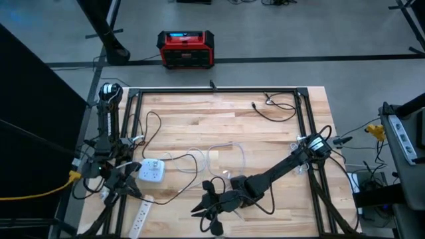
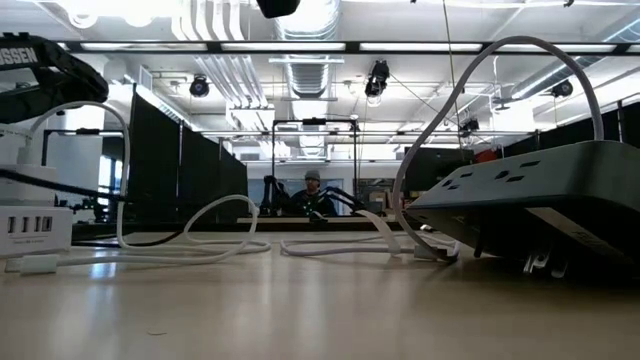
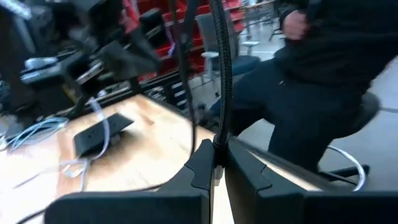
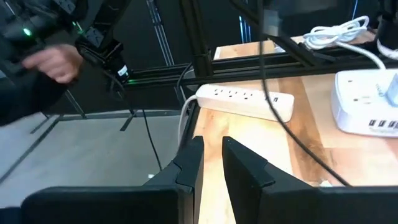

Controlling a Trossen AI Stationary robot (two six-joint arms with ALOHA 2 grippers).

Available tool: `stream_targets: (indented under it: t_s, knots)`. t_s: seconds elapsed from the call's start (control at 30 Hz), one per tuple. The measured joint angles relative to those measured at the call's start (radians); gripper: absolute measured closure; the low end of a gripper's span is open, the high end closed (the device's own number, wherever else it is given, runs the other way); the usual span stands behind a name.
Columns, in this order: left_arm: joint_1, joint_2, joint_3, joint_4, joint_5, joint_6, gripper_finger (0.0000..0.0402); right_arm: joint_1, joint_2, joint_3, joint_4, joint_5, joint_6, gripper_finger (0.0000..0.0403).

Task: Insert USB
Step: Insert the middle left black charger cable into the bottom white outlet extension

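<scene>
Right gripper: well above the bench's near edge, left of centre in the high view; its two dark fingers stand narrowly apart with only a slim gap, nothing between them.

Left gripper: at the bench's left edge near the frame rail, fingers together, pinching a black cable that rises straight up from them.

White charging hub: lies on the bench between the two arms, nearer the left one; a row of USB ports shows on its side in the low view. White power strip: at the near left corner, beside the rail. Dark power strip: tilted up off the bench in the low view, with a white cable arching over it. Loose white and black cables loop across the middle of the bench.

Red and black box: on the floor beyond the far edge.

Person in dark clothes: beyond the bench's near side.

USB plug: a white cable's plug end lies on the bench, just beside the right gripper in the high view.
</scene>
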Motion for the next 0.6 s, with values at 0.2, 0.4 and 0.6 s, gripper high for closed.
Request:
stream_targets:
  t_s: [0.2,0.4,0.6]
  knots:
    - [-0.003,0.005,0.102,0.004,0.117,0.004,0.0392,-0.002,-0.001,0.001,-0.079,-0.011,-0.093,0.0353]
    - [0.012,0.005,0.230,-0.104,0.103,0.031,0.0392,-0.002,-0.004,0.002,-0.198,-0.019,-0.179,0.0348]
    - [0.020,0.005,0.312,-0.207,0.061,-0.006,0.0392,-0.012,-0.005,0.002,-0.284,-0.020,-0.215,0.0360]
